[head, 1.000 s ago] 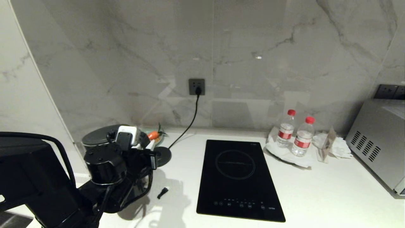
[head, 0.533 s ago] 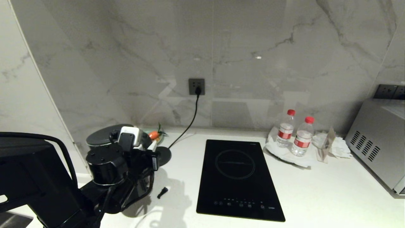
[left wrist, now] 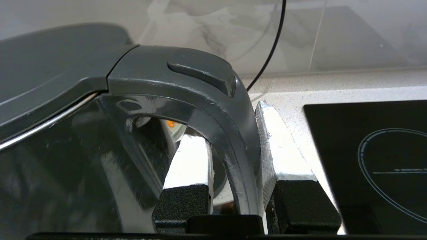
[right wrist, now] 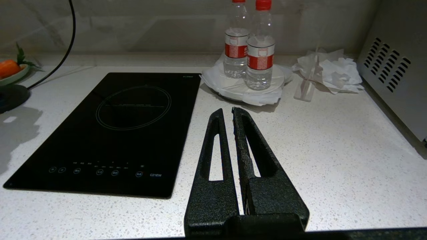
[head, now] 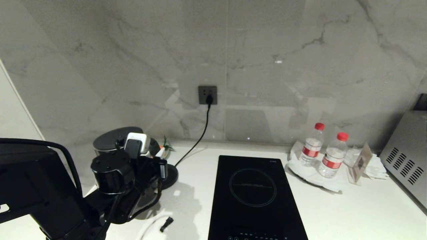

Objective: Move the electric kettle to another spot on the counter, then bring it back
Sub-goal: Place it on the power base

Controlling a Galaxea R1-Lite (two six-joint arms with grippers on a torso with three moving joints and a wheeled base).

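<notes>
A: What's at the far left?

B: The left gripper (left wrist: 233, 173), pinching the loop handle (left wrist: 213, 110) of the electric kettle (head: 115, 143): one white-padded finger (left wrist: 280, 150) presses the handle's outer side, the other sits inside the loop. The kettle is at the left end of the bench (head: 350, 213), close to the marble wall, its flat lid (left wrist: 50, 73) showing above the wrist.

A: Is it standing on the bench or lifted?

B: I cannot tell; the arm hides its bottom.

A: And just right of it?

B: The round black base disc (head: 170, 176) lies on the bench, its cord (head: 200, 133) running up to the wall socket (head: 207, 95). Behind it, a small dish with a carrot (right wrist: 8, 68). In front, a small black piece (head: 166, 224) lies on the bench.

A: Further right?

B: The black induction hob (head: 257, 196) in the middle, then two red-capped water bottles (head: 320, 150) on a paper-lined plate (right wrist: 277, 80), crumpled tissues (right wrist: 337, 71) beside them, and a grey appliance (head: 407, 160) at the right edge.

A: The right gripper?

B: The right gripper (right wrist: 225, 111) hangs above the bench between hob and bottles, fingers pressed together on nothing.
</notes>
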